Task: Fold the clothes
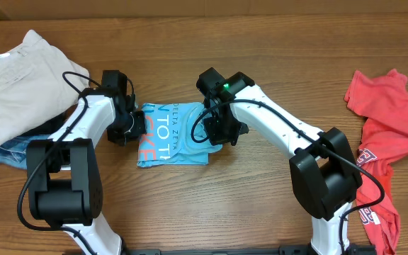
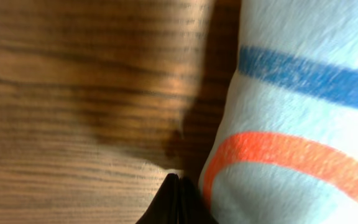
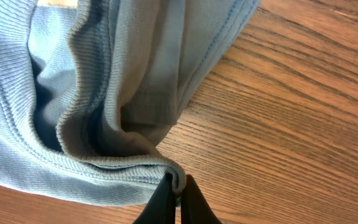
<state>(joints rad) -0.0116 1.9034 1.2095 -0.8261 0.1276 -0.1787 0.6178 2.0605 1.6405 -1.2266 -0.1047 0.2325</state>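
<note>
The blue shirt point(image 1: 172, 138) lies in the middle of the tabletop point(image 1: 275, 57), gathered into a rough rectangle with its printed lettering facing up, and an arm sits at each end of it. The right jaws are closed on a ribbed hem point(image 3: 123, 165) at the shirt's right edge, where several layers of cloth bunch into the pinch. The left jaws are pressed together low against the wood, just beside the shirt's left edge. The left wrist view does not show whether any cloth is caught between them. A beige pile point(image 1: 20, 78) sits at the far left and a red shirt point(image 1: 381, 120) at the far right, both well apart from the work. The main risk is an uneven pull. If only the right side has cloth, a lift or drag would likely slide the whole shirt sideways or peel the fold open instead of laying it flat. The right pinch looks to hold only the very rim of the hem, so a quick move could let it slip free, and the bunched layers could carry over together and leave a lumpy, crooked fold. The left jaws also risk scraping the wood
</note>
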